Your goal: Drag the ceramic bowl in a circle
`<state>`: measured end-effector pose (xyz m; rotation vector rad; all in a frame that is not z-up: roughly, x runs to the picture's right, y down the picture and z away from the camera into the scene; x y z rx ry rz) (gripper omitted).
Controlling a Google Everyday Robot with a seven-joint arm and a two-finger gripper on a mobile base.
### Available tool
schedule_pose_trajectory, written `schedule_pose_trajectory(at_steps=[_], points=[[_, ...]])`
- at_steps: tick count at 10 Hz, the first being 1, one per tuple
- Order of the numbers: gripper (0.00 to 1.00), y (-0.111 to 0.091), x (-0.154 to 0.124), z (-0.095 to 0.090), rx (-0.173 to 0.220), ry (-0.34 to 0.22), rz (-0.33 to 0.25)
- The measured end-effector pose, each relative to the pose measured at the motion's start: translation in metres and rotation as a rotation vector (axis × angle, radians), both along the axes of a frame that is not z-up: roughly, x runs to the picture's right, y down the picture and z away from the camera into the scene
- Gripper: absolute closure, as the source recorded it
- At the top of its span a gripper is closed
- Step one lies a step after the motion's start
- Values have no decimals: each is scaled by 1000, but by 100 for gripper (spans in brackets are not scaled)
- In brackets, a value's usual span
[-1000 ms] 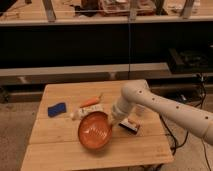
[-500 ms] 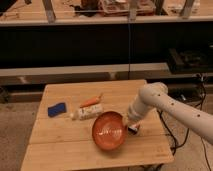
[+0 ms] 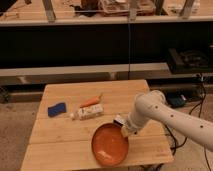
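Mid-drag, the gripper (image 3: 124, 129) sits at the right rim of the bowl (image 3: 109, 146), pinching it; next, curve the bowl back from the front edge of the table (image 3: 62, 137).

Pincer (image 3: 123, 128) on its rim, the ceramic bowl (image 3: 108, 146) slid frontward.

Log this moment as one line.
gripper: at ceramic bowl rim | bowl: front of table, near edge | carrot, bottle, blue sponge: behind, clear of bowl
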<state>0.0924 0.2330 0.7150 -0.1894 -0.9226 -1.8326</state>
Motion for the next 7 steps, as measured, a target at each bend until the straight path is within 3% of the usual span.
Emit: schedule_pose_trajectory(at_steps=[4, 6, 7], points=[[100, 29, -69, -12, -41, -102, -144], [100, 32, -90, -9, -57, -139, -166], [100, 27, -98, -7, -67, -166, -146]])
